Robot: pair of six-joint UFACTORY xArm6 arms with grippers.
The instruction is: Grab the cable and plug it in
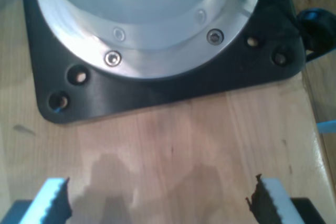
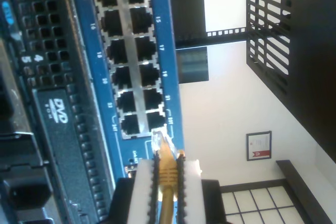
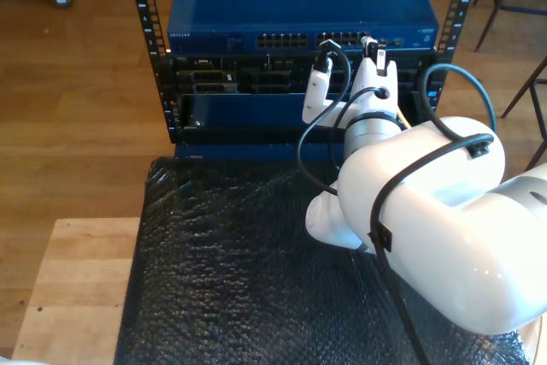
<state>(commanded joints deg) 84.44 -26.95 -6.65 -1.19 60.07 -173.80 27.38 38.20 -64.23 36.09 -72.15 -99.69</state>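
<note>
Hidden: cable (image 2: 167, 179) beyond plug cut off.
Second pincer (image 2: 167, 174): grips cable at switch (image 2: 137, 51).
First pincer (image 1: 157, 200): open over wooden counter (image 1: 184, 140).

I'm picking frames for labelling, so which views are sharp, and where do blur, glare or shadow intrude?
First wrist view: soft all over, with faint shadows on the wooden tabletop. Second wrist view: the switch ports read clearly, the cable plug in my second gripper slightly blurred, the pale wall behind washed out. Exterior view: mostly crisp, with glare on the white arm.
</note>
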